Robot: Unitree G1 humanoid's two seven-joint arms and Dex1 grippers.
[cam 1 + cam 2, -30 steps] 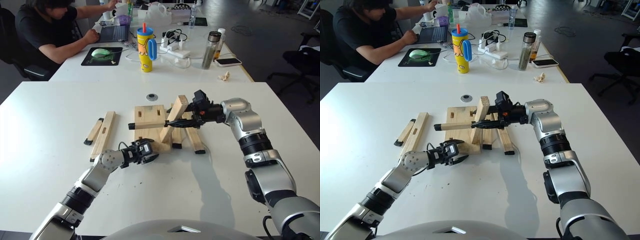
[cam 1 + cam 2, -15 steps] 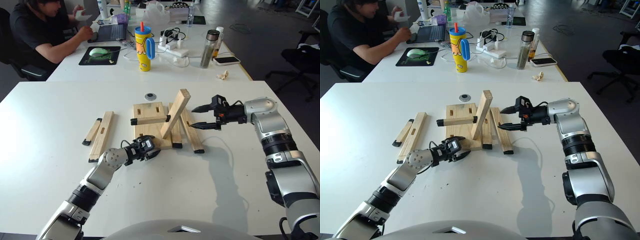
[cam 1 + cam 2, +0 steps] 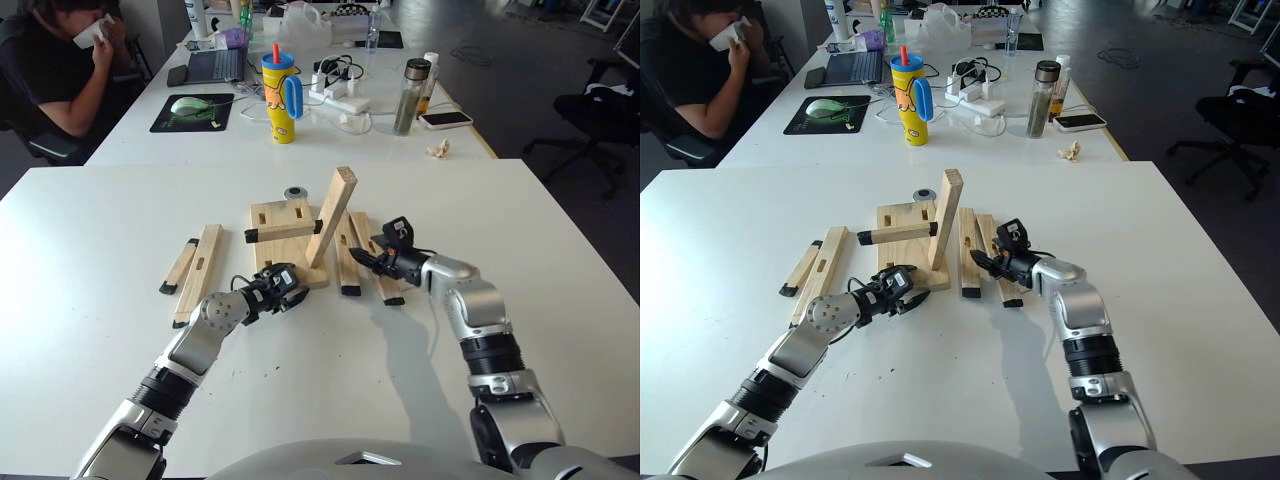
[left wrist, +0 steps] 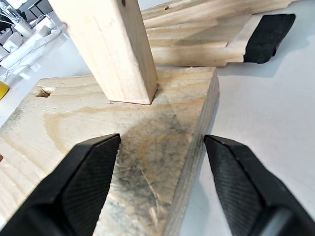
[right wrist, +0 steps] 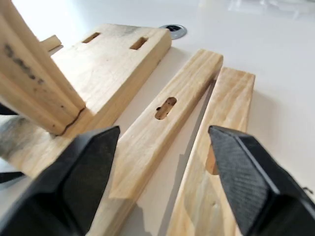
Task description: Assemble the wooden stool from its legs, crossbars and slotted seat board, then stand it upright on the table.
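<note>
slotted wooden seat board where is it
In the left eye view the slotted wooden seat board lies flat near the middle of the white table, left gripper at its near edge, loose wooden legs to its right.

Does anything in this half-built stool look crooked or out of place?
Yes. The leg set in the seat board leans over rather than standing square, and the crossbar jutting from it has its far end joined to nothing.
</note>
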